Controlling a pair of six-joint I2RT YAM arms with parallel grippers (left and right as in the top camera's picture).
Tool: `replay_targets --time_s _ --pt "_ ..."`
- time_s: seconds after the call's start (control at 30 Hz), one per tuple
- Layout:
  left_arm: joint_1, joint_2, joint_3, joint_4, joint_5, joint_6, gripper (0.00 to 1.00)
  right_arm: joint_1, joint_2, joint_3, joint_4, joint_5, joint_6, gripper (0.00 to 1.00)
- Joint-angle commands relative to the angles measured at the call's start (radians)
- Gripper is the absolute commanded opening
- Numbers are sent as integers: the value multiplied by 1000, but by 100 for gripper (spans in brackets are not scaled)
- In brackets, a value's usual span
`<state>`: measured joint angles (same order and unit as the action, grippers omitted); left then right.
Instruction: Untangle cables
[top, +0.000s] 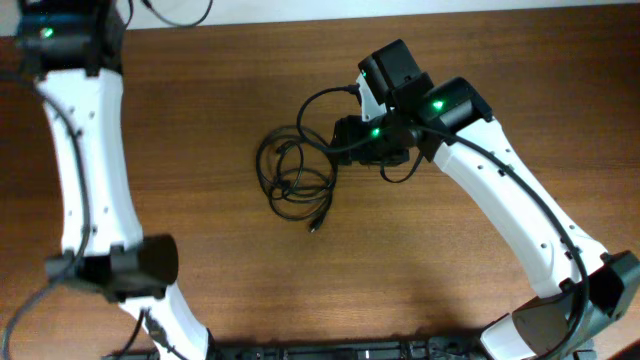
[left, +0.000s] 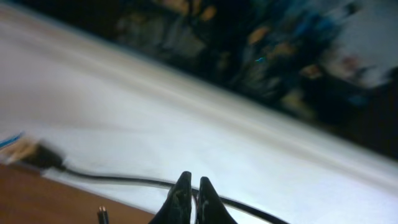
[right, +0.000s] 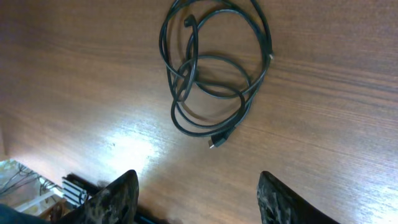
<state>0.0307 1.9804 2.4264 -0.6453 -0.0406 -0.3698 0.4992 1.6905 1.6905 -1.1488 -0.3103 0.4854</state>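
Observation:
The cables (top: 295, 172) lie in a small tangle of black loops on the brown table, left of centre, with a plug end (top: 314, 228) pointing toward the front. In the right wrist view the cables (right: 211, 74) lie ahead of my right gripper (right: 196, 193), which is open, empty and above the table, short of the nearest plug (right: 216, 142). In the overhead view my right gripper (top: 345, 137) sits just right of the tangle. My left gripper (left: 191, 196) is shut on a black cable at the table's far edge; no cables of the tangle show in its view.
The left arm (top: 80, 150) runs along the table's left side to the far left corner. A black cable is held in the left fingers, in the air. The right arm's own wire (top: 318, 100) loops above the tangle.

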Motion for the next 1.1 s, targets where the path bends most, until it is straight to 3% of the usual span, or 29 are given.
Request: replay_targets --time_s 0.0,0.03,0.07,0.1,0.13,0.2,0.23,0.27,0.33,0.53,0.57,0.6,0.63,0.77,0.8,0.9,1.0,1.03,1.07 --pt "87 152 2 66 -227 73 0 6 7 2 -21 20 -11 59" --pt "116 199 2 80 -226 73 0 6 7 1 -22 20 -11 59" --pt "145 242 2 86 -227 73 8 6 7 1 -18 24 -10 60" --pt "177 291 2 85 -226 73 25 6 7 1 -14 39 -11 60" --pt "209 341 2 80 -226 87 33 6 7 1 -13 64 -10 66" --pt "257 410 2 19 -236 148 77 6 7 1 1 104 -11 70" --pt "273 426 2 -13 -264 148 76 6 7 1 6 106 -10 71" --pt "290 435 2 -48 -299 148 89 6 7 1 13 106 -10 71" --pt "325 436 2 -128 -372 148 99 6 7 1 14 105 -10 72" --pt "404 455 2 -342 -434 114 100 6 7 1 -31 105 -11 72" --pt "424 463 2 -382 -351 126 91 6 7 1 -30 105 -11 72" --pt "446 473 2 -412 -226 132 87 6 7 1 -30 105 -11 72" --pt "483 483 2 -426 -2 184 98 6 7 1 -31 105 -11 72" --pt "657 501 2 -326 759 147 99 6 7 1 -47 106 -11 72" --pt "693 501 2 -305 900 147 99 6 7 1 -43 105 -11 72" --pt "723 501 3 -298 1094 147 99 6 7 1 -42 105 -10 72" --pt "706 504 3 -298 1204 148 99 6 7 1 -45 105 -10 72" --pt "692 505 3 -308 1087 145 99 6 7 1 -45 105 -10 72" --pt "686 505 3 -395 898 56 99 6 7 1 -45 105 -10 72"
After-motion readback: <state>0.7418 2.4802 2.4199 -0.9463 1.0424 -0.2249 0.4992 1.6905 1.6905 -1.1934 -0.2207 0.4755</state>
